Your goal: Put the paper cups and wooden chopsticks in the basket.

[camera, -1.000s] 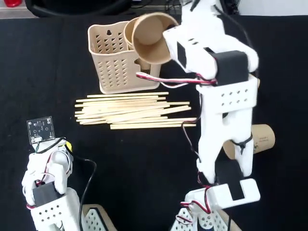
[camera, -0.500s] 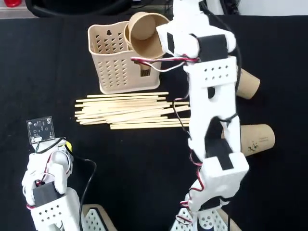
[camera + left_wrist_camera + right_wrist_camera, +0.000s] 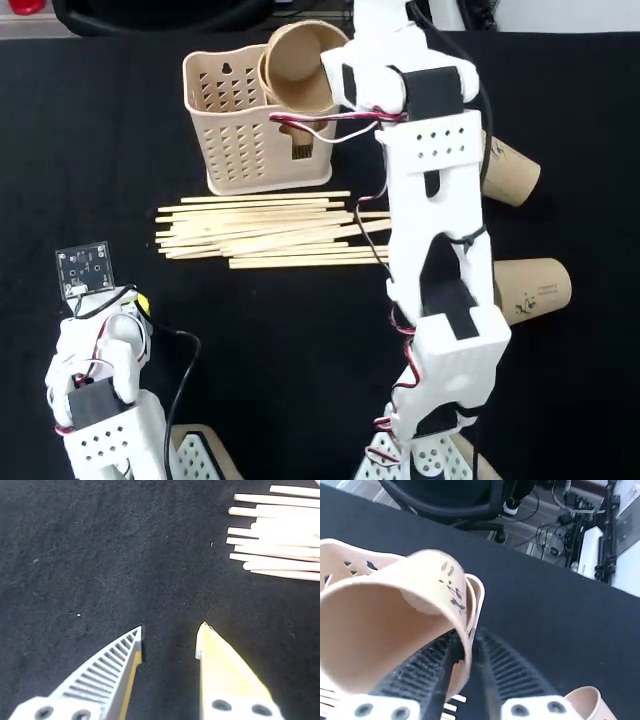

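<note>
In the high view, a paper cup is held by the right gripper at the far right corner of the basket, tilted and not yet released. A second cup is glimpsed just behind it and is judged to be in the basket already, though how it sits cannot be made out. Two more cups are left lying on their sides on the counter: a far cup, partly hidden by the right arm, and a near cup. The wooden chopsticks are piled just in front of the basket, untouched. Less than half the task is judged done.

In the left wrist view, the left gripper is seen with its fingers partly open and nothing between them, above bare counter; the chopstick ends are cut off at the edge.

In the right wrist view, the cup's wall is pinched between narrow fingers. The basket's inside is hidden by the cup.
</note>
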